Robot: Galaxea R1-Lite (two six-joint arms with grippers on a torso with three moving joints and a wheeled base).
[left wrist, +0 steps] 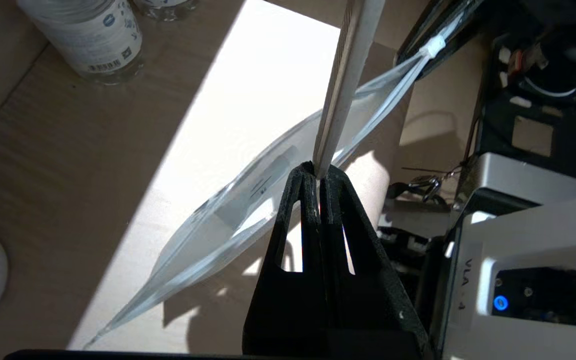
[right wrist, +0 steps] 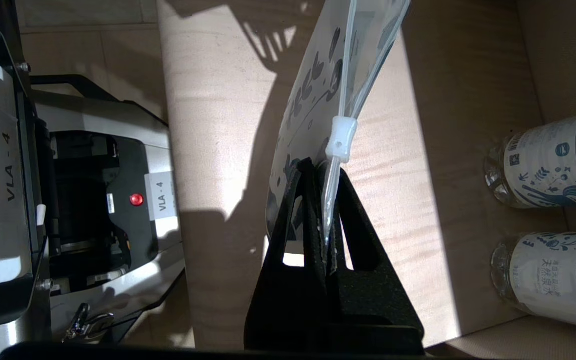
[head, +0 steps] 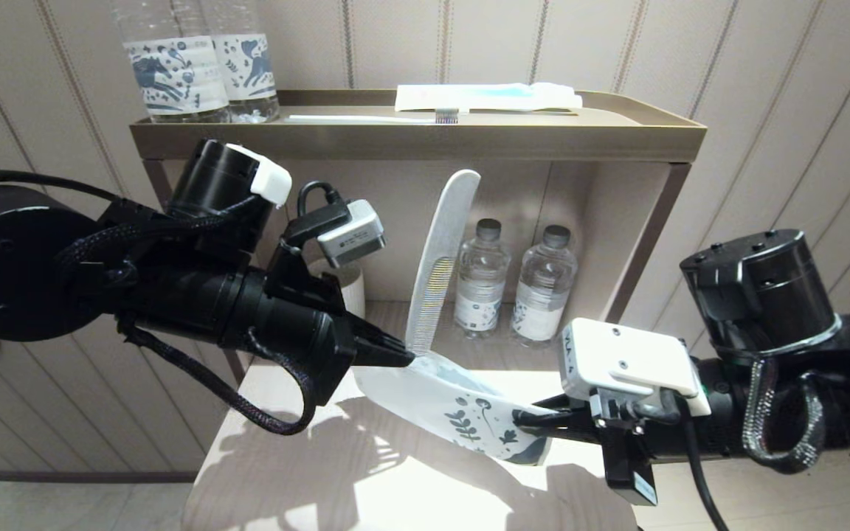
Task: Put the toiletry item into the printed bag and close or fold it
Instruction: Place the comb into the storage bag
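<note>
On my far left I see the left arm reaching in across the wooden table (head: 366, 472), and its left gripper (head: 404, 357) is pinched tight on the lower end of a white comb (head: 440, 258); the left wrist view shows the black fingers (left wrist: 304, 200) pressed together on it. The comb stands nearly upright, tilted a little, its top near the underside of the tan shelf (head: 425, 139), its bottom at the mouth of the printed bag (head: 462, 413). The bag hangs above the table between my two grippers, its leaf-printed end toward the right. There the right gripper (head: 524, 422) is clamped shut on the bag's edge just behind the white slider (right wrist: 340, 140). Behind stand two small water bottles (head: 517, 284) in the shelf's lower bay, two more bottles (head: 200, 63) on top, and a toothbrush packet (head: 488, 96) beside them.
</note>
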